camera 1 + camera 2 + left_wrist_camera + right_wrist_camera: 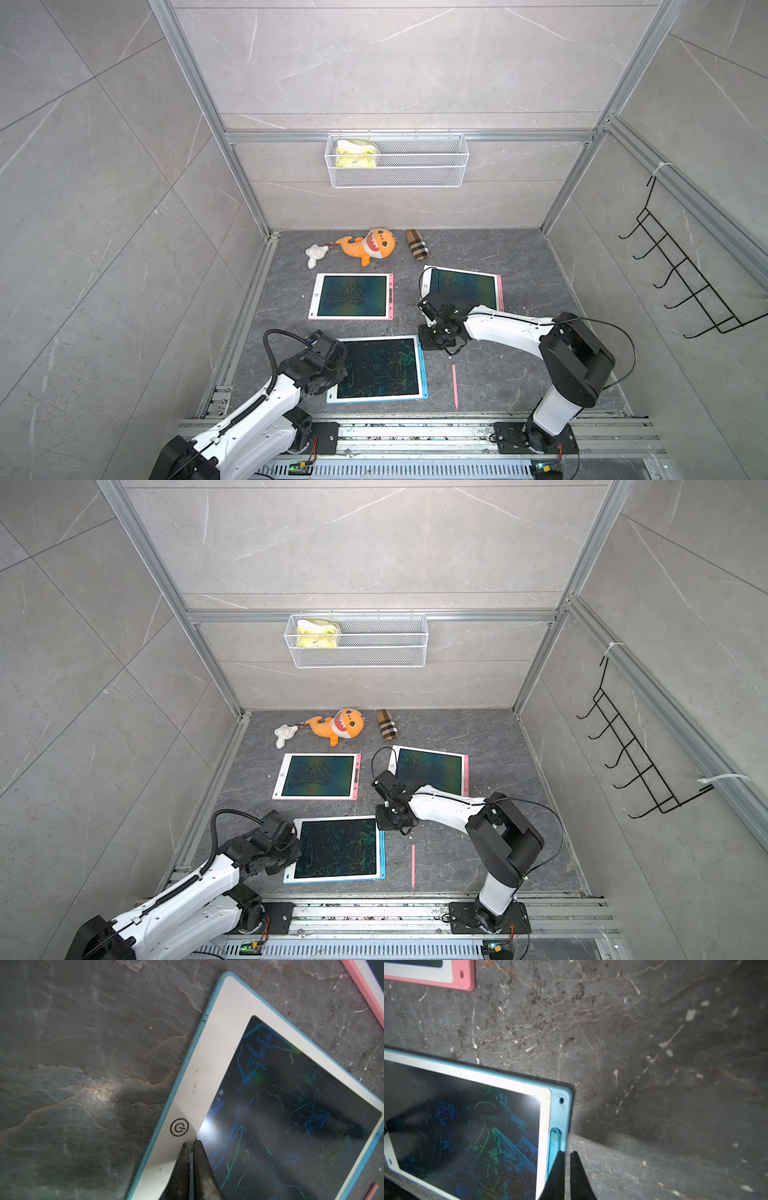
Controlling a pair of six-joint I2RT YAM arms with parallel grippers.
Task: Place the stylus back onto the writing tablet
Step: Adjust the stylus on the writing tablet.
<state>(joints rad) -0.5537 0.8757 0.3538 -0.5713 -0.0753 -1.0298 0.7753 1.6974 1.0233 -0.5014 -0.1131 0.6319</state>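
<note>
A pink stylus (454,386) (413,866) lies loose on the dark floor, right of the blue-framed writing tablet (380,370) (338,848). A blue stylus (555,1140) sits in that tablet's side slot. My right gripper (568,1153) hovers at the tablet's far right corner, by the slot. Its fingers are almost together and hold nothing. My left gripper (192,1142) is shut and empty over the tablet's white bezel (207,1064), next to the power symbol. Two pink-framed tablets lie farther back, one in the middle (351,296) and one partly behind my right arm (465,286).
An orange shark plush (368,247), a small white toy (316,253) and a plaid pouch (417,244) lie along the back wall. A wire basket (397,160) hangs on that wall. A black hook rack (685,282) is on the right wall.
</note>
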